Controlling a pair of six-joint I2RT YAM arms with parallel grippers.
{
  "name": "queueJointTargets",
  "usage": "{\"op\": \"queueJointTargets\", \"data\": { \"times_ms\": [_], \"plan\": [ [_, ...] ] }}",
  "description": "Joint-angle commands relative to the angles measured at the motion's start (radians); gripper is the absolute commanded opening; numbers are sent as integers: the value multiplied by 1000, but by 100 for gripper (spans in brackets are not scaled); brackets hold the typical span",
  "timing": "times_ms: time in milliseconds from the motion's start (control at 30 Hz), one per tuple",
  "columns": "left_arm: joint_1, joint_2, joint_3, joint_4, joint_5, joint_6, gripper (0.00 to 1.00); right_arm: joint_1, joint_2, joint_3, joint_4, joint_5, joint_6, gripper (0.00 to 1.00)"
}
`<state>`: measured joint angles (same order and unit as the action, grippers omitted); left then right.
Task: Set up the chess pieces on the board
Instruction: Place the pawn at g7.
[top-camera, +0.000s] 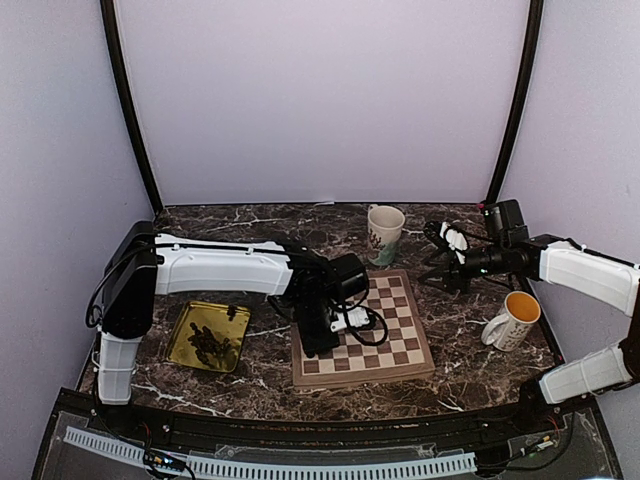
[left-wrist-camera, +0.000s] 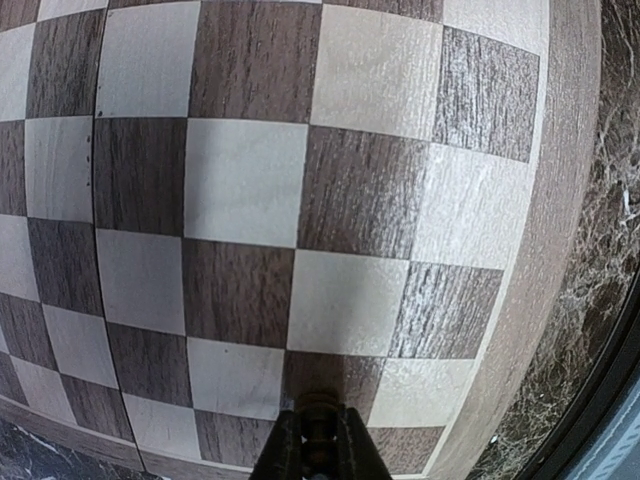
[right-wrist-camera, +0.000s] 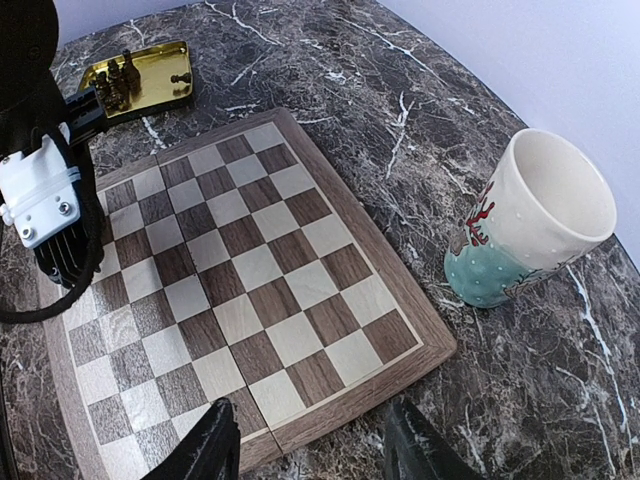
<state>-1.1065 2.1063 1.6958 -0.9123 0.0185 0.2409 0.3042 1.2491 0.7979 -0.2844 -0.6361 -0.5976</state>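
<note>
Though mostly hidden, chess piece (left-wrist-camera: 318, 418) pinched by left fingers (left-wrist-camera: 282, 455); right fingers (right-wrist-camera: 207, 448) wide.

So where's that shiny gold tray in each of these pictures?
Top view: the gold tray lies lower left, just left of the board.
Left wrist view: not in it; only board squares and table show.
Right wrist view: top-left corner, beyond the board.
Shared landmark: the board, in all three.

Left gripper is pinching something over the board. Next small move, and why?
Probably lower the left gripper until the chess piece it pinches stands on the square beneath, then open. The board shows no pieces yet, and this one seems to hang just above it.
</note>
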Motion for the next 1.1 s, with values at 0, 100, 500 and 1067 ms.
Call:
{"op": "queueJointTargets", "data": {
  "times_ms": [0,100,500,1067],
  "plan": [
    [-9,7,24,-29,16,12,8,-9,-3,-8,19,-20,-1,50],
    [-10,11,23,-29,19,9,8,-9,-2,-7,18,-20,-1,50],
    [-13,25,18,-8,9,3,10,-9,5,-7,15,-24,-3,50],
    [-16,26,24,10,60,-9,11,-8,13,-5,11,-29,-6,50]
  ]
}}
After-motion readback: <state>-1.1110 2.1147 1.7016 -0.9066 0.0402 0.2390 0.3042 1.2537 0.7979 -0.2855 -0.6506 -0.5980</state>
